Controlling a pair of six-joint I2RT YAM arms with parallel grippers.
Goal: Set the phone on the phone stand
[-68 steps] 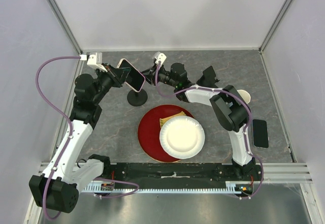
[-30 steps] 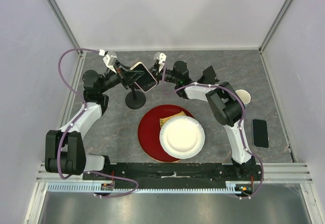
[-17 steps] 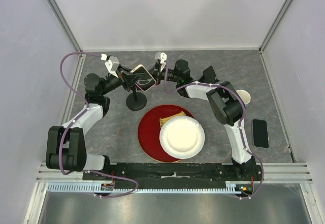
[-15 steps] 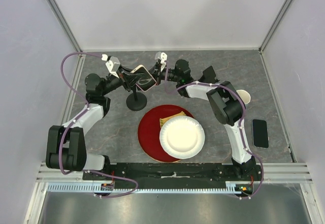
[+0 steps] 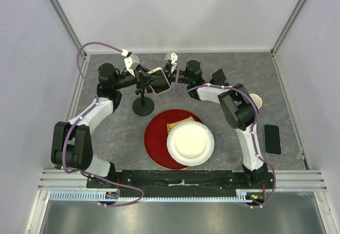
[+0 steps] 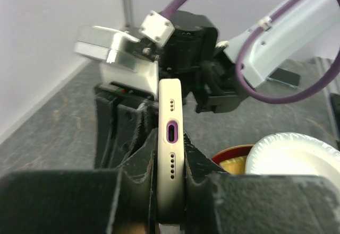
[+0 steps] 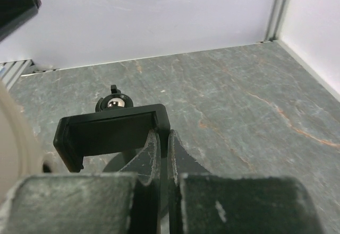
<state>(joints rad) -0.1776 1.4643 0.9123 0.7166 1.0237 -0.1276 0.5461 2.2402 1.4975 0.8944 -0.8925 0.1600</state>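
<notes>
While left gripper (image 6: 171, 162) clamps phone (image 6: 170, 98) by its flat faces, right gripper (image 7: 163, 146) pinches edge of phone stand (image 7: 109, 130) cradle, jaws nearly closed.

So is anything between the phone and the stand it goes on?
Nothing visible does. The left gripper holds the phone close beside the phone stand, whose cradle the right gripper pinches at one edge; no other object shows between them.
</notes>
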